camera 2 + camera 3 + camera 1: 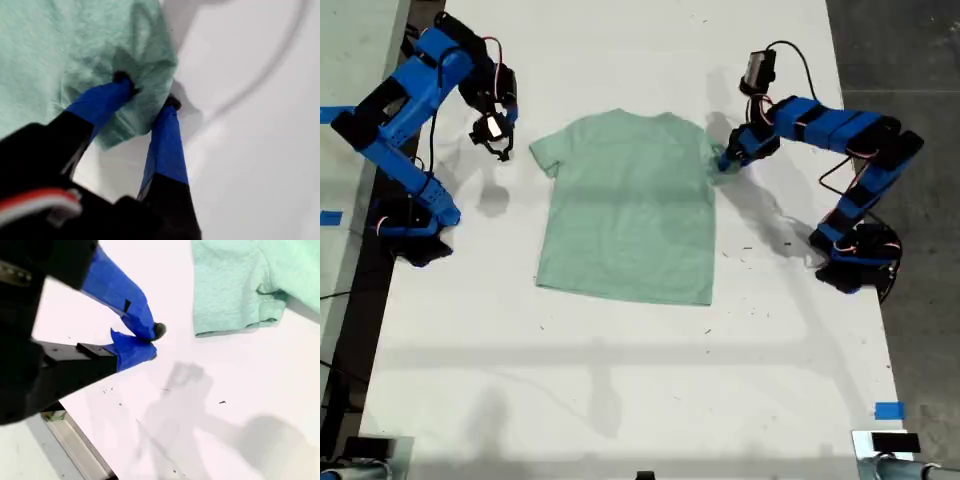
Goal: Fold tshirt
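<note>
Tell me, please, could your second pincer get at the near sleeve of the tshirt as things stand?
Probably yes. My second pincer hangs above bare table, shut and holding nothing, and the tshirt sleeve lies flat close by with nothing between them.

One tshirt [628, 210], two blue arms, each with one hand [723, 160] [496, 140], on one white surface [620, 380]. Three blue tape pieces [888, 410].

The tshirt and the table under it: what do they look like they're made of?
The tshirt looks like soft knit cloth, probably cotton jersey: matte, slightly heathered mint, bunching into folds where my first gripper pinches the sleeve. The table looks like a smooth, hard white board, perhaps laminate: faint sheen, soft shadows, small dark specks.
</note>
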You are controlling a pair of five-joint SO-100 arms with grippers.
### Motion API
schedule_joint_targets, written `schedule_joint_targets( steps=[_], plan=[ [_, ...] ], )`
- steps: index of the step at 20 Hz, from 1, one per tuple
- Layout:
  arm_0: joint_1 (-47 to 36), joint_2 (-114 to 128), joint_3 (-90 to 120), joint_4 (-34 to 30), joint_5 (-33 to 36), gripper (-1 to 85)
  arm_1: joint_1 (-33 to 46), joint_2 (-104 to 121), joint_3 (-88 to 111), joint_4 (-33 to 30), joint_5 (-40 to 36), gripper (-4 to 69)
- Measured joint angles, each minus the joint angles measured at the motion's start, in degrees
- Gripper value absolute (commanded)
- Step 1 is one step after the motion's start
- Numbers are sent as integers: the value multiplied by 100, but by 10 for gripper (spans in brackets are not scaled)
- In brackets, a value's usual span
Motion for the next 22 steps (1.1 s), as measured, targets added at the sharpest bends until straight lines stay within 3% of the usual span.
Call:
schedule_joint_targets(
  steps=[8, 15, 22],
  plan=[
    [62, 0, 0, 0, -79, 0, -62, -70, -114, 202, -97, -14],
    [132, 53, 0, 0, -158, 0, -536, 0, -1617, 2013, 369, -15],
    [158, 53, 0, 0, -149, 0, -1538, -281, -3867, 2461, 1292, -15]
  ],
)
